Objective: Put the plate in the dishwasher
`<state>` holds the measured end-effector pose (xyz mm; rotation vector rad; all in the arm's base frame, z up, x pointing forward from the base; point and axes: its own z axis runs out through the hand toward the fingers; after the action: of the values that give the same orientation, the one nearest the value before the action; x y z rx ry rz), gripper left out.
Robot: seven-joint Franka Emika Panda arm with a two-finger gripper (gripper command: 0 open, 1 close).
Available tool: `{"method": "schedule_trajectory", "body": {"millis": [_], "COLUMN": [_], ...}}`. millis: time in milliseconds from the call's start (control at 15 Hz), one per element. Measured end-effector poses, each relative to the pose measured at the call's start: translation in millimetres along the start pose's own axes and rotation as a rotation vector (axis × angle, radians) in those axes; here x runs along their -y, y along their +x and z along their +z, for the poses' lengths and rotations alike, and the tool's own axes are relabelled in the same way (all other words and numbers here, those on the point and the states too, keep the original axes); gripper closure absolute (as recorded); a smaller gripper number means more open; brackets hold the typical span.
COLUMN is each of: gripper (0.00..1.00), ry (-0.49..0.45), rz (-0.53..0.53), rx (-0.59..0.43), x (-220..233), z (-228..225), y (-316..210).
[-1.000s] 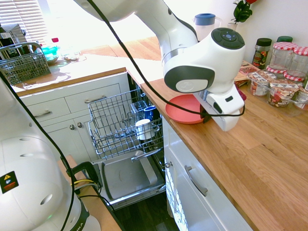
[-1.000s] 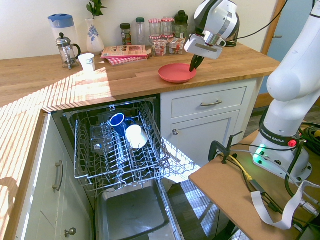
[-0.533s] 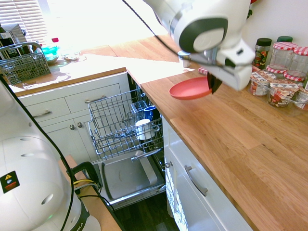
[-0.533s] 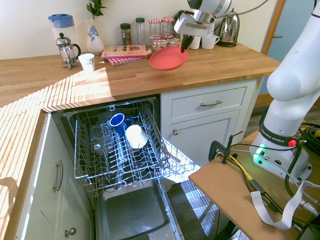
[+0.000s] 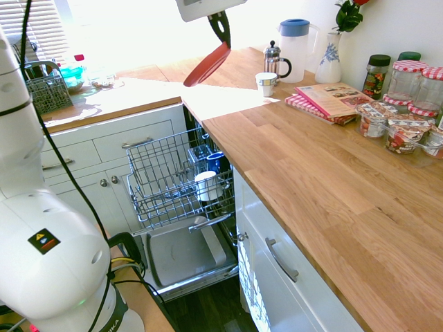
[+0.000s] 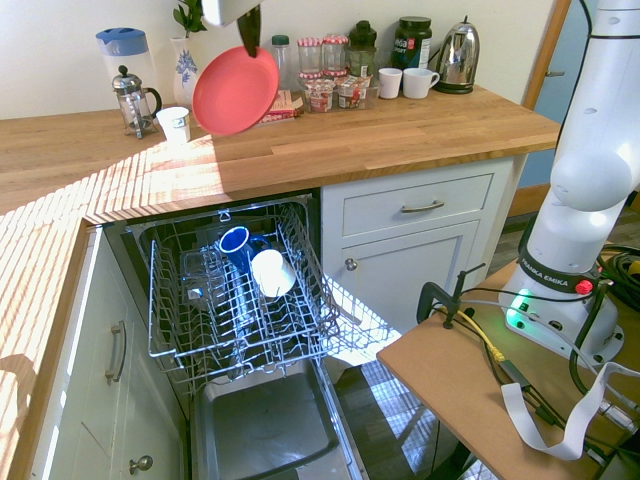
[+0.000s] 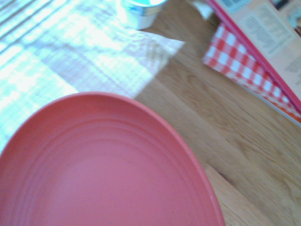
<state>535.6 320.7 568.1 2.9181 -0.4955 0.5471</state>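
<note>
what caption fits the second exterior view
Gripper carries the tilted red plate above the counter, toward the open dishwasher.

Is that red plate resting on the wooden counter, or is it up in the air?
Apart. In the second exterior view the plate hangs tilted from the gripper, which is shut on its rim, with open space between its lower edge and the counter.

**The worktop and its load**

We see a wooden worktop (image 5: 332, 180) running round the corner. On it stand a French press (image 5: 275, 61), a white cup (image 5: 266, 83), a blue-lidded jug (image 5: 295, 40) and a patterned vase (image 5: 329, 58). A magazine (image 5: 335, 97) lies on a checked cloth (image 5: 302, 103), with lidded jars (image 5: 405, 104) beside it. In the second exterior view, a kettle (image 6: 458, 58) and two mugs (image 6: 404, 82) stand further along.
</note>
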Motion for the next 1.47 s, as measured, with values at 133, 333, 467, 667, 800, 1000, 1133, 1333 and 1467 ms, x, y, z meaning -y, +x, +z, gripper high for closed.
{"method": "schedule_trajectory", "body": {"millis": [133,333,467,667,800,1000,1133,1333,1467], "gripper": [1.00,1.00,1.00,1.00,1.00,1.00,1.00,1.00,0.00], "ry": [-0.063,-0.146,-0.196,-0.243,-0.260,-0.288,-0.303,-0.330,-0.351], "rz": [-0.124,-0.319,-0.441,-0.608,-0.695,-0.727,-0.731,-0.738,-0.741], "rx": [-0.050,-0.130,-0.203,-0.352,-0.456,-0.488,-0.469,-0.419,-0.400], "x": [65.1,127.7,142.3,152.4,171.1,204.7,221.5,228.1,228.2], "z": [17.6,57.8,86.1,120.4,139.5,165.0,181.7,207.9,210.9], "y": [-68.9,-191.4,-264.8,-332.3,-361.6,-391.6,-402.6,-417.9,-422.5]}}
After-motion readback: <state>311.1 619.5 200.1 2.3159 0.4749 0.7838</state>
